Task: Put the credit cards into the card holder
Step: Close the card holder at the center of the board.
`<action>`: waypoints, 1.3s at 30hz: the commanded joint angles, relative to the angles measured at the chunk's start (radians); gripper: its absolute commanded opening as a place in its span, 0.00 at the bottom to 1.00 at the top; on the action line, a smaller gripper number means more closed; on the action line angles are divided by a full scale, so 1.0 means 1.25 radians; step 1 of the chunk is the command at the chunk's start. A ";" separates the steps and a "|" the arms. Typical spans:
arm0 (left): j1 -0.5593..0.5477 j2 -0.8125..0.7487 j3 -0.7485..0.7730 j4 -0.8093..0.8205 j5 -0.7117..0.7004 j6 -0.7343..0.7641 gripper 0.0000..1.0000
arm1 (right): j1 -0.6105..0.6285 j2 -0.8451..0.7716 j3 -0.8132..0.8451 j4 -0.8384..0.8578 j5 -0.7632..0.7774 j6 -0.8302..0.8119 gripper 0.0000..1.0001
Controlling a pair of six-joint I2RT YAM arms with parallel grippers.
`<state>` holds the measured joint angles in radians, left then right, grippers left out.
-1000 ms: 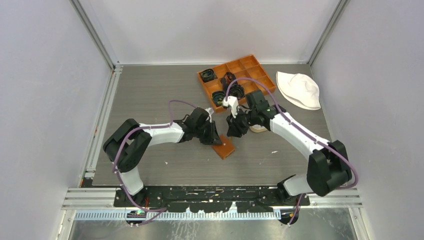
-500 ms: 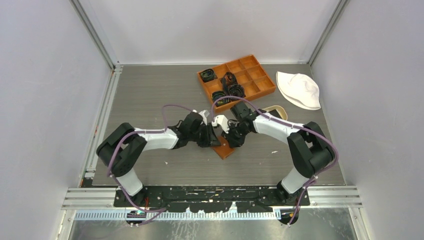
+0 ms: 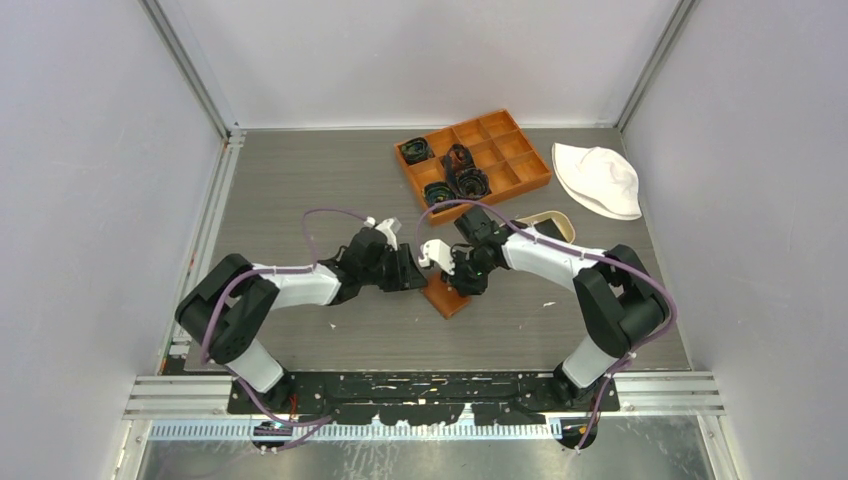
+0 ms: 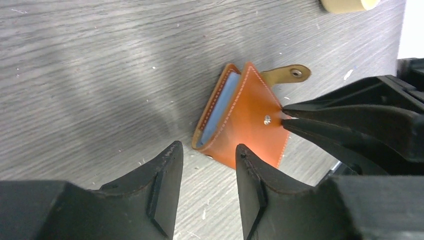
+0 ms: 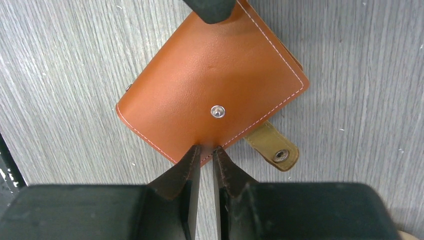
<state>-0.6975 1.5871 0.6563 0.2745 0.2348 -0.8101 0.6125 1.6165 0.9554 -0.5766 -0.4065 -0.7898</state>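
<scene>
While the holder (image 3: 447, 296) lay folded flat, my right gripper (image 5: 206, 152), jaws nearly closed, pressed its cover beside the snap (image 5: 217, 111); my left gripper (image 4: 207, 165) gaped empty at ten o'clock. A bluish card (image 4: 216, 107) sat inside, strap (image 5: 270, 145) unfastened: loading seemed nearly done.

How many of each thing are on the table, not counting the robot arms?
wallet: 1
blue card showing inside the wallet: 1
orange box: 1
black bundles in the box: 4
white hat: 1
beige tray: 1
Total: 9
</scene>
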 commanded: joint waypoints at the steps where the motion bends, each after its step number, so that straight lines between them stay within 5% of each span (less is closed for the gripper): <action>1: 0.009 0.031 0.052 0.027 0.001 0.072 0.44 | 0.022 -0.012 -0.005 -0.015 -0.006 -0.050 0.22; 8: 0.019 0.104 0.102 0.004 0.098 0.092 0.42 | 0.030 -0.021 -0.005 -0.020 -0.007 -0.059 0.22; 14: 0.003 0.089 -0.001 0.119 0.151 -0.039 0.26 | 0.029 -0.051 0.001 -0.033 -0.022 -0.061 0.25; 21: -0.072 -0.026 -0.132 0.175 0.021 -0.134 0.29 | 0.004 -0.117 0.011 -0.107 -0.120 -0.114 0.30; 27: -0.075 -0.271 -0.169 0.034 -0.134 -0.048 0.33 | -0.068 -0.206 0.011 -0.110 -0.223 -0.112 0.32; 30: -0.076 -0.396 -0.199 0.012 -0.177 0.004 0.35 | -0.089 -0.281 -0.013 -0.062 -0.242 -0.105 0.42; 33: -0.074 -0.503 -0.241 0.042 -0.205 0.050 0.49 | -0.089 -0.330 -0.038 -0.028 -0.248 -0.147 0.75; 35: -0.072 -0.576 -0.276 0.077 -0.216 0.063 0.68 | -0.089 -0.323 -0.029 -0.053 -0.271 -0.180 0.98; 39: -0.070 -0.675 -0.320 0.105 -0.206 0.080 0.82 | -0.089 -0.234 0.085 -0.244 -0.337 -0.297 0.98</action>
<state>-0.7914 0.8272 0.2909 0.3374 0.0074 -0.7719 0.4980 1.2400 0.9424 -0.7216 -0.7208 -1.0233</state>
